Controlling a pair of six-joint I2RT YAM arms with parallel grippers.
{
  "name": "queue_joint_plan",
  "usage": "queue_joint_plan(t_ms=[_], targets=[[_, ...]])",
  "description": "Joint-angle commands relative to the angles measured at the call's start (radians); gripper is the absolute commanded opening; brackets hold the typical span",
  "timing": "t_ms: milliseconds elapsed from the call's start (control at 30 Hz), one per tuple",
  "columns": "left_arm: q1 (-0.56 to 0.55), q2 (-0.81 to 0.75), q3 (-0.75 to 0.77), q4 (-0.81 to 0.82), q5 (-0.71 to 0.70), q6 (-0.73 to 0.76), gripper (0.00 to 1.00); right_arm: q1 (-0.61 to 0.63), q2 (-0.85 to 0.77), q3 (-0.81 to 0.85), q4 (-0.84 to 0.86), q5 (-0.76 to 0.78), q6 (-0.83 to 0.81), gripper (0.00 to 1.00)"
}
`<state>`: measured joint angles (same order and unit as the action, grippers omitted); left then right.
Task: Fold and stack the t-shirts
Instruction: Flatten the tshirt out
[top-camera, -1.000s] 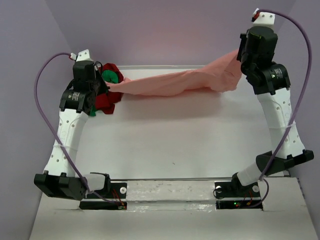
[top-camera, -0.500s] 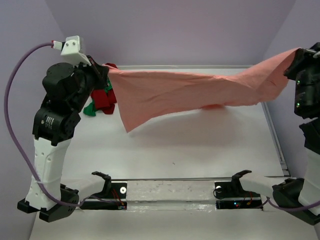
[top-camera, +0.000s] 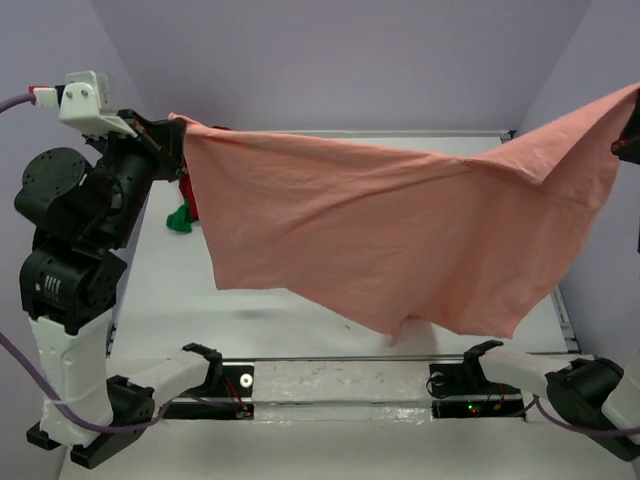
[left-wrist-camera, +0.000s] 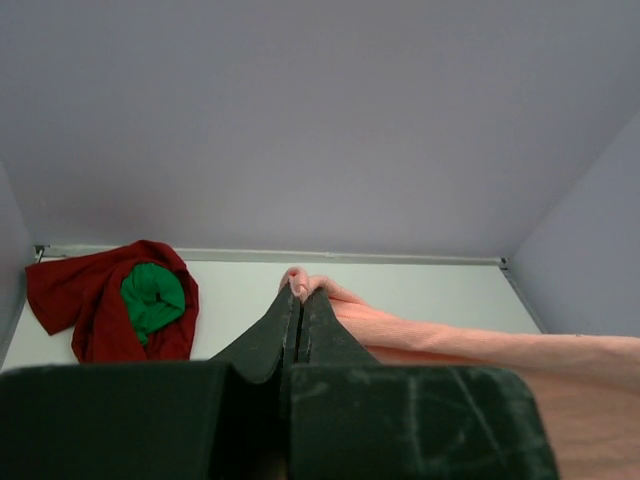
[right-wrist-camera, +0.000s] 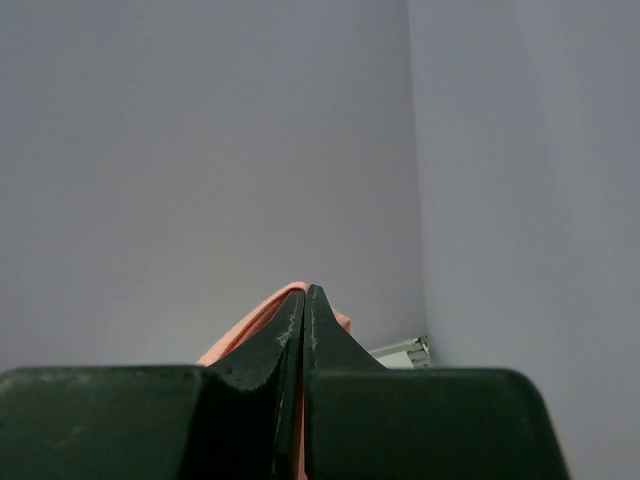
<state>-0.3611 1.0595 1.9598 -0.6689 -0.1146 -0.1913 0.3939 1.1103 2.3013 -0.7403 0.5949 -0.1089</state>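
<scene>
You have the pink shirt (top-camera: 400, 240) stretched in the air between both arms, well above the table (top-camera: 170, 300). Its upper edge runs from the far left to the right edge of the overhead view, and its lower hem sags to a point near the table's near edge. Your left gripper (left-wrist-camera: 300, 292) is clamped tight on one corner, with a small fold of pink cloth poking out past the pressed-together tips. Your right gripper (right-wrist-camera: 305, 295) is likewise pinched closed on the opposite end, pink cloth bunched just behind its tips. From overhead that gripper sits at the very edge of the picture, so which part of the shirt it grips is hard to tell. The red shirt (left-wrist-camera: 80, 290) lies crumpled at the far left corner of the table. The green shirt (left-wrist-camera: 152, 295) is balled up in the middle of it, the two touching. From overhead the pink cloth hides most of that pile. Lilac walls (top-camera: 330, 60) close in the table at the back and on both sides.
</scene>
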Motion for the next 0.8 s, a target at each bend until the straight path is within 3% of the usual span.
queue_joint_plan(t_ms=[0, 167, 300, 333, 433, 633, 767], targets=[[-0.002, 0.164, -0.027, 0.089, -0.040, 0.041, 0.00, 0.005, 0.236, 0.007, 0.059, 0.016, -0.063, 0.00], [-0.002, 0.330, 0.069, 0.124, -0.060, 0.049, 0.00, 0.005, 0.479, 0.203, 0.108, 0.026, -0.165, 0.00], [-0.004, 0.466, 0.323, 0.097, -0.034, 0.056, 0.00, 0.014, 0.605, 0.383, 0.159, 0.033, -0.245, 0.00], [-0.004, 0.479, 0.324, 0.091, -0.031, 0.056, 0.00, 0.014, 0.605, 0.391, 0.160, 0.023, -0.244, 0.00], [-0.004, 0.497, 0.476, 0.060, -0.036, 0.075, 0.00, 0.025, 0.545, 0.322, 0.212, 0.034, -0.282, 0.00], [-0.006, 0.358, 0.370, 0.092, -0.066, 0.084, 0.00, 0.095, 0.312, 0.080, 0.353, 0.117, -0.386, 0.00], [-0.019, 0.263, 0.255, 0.101, -0.088, 0.081, 0.00, 0.264, 0.169, -0.075, 0.560, 0.293, -0.604, 0.00]])
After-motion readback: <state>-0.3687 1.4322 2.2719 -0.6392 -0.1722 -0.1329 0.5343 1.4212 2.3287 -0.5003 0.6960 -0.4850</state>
